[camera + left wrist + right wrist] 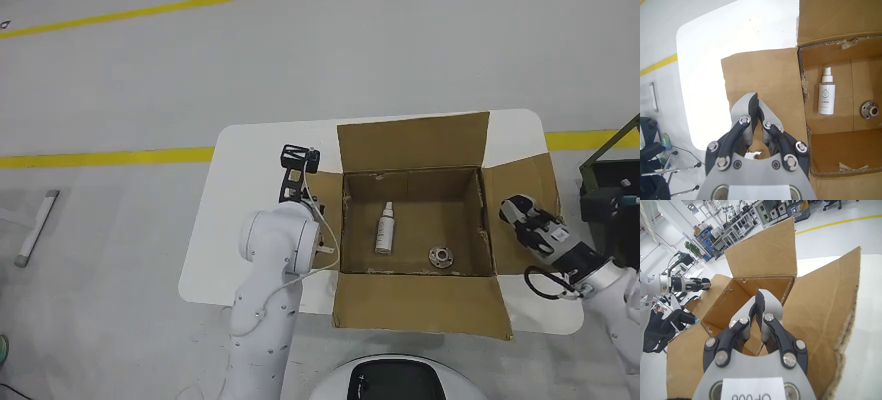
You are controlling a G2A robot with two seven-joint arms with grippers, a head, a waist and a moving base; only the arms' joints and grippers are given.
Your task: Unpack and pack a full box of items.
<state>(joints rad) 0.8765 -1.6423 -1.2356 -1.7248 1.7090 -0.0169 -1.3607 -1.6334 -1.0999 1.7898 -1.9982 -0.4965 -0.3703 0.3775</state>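
As I read the feeds from my station, stock stands thus.

Top view: one brown cardboard box (420, 300), all four flaps folded out, on the white rounded tabletop (260, 220). On its floor lies one white plastic spray bottle (385, 228), flat on its side. One small round silver metal flange (440, 257) sits near it, not touching. The left claw (298, 158) is over the left flap (325, 185), and the right claw (515, 210) is over the right flap (520, 180).

Left wrist view: left claw (755, 98) pinched closed, gripping nothing, above the left flap (762, 75). Spray bottle (826, 94) and flange (868, 110) lie inside the box beyond it.

Right wrist view: right claw (761, 296) closed and empty, by the right flap (821, 306) at the box's rim. The left claw (704, 285) shows across the opening.

Progress, my judgement: the box is opened, both counted items are inside, and neither is in hand. I rate the unpacking of these two as not yet done, with repacking to follow.
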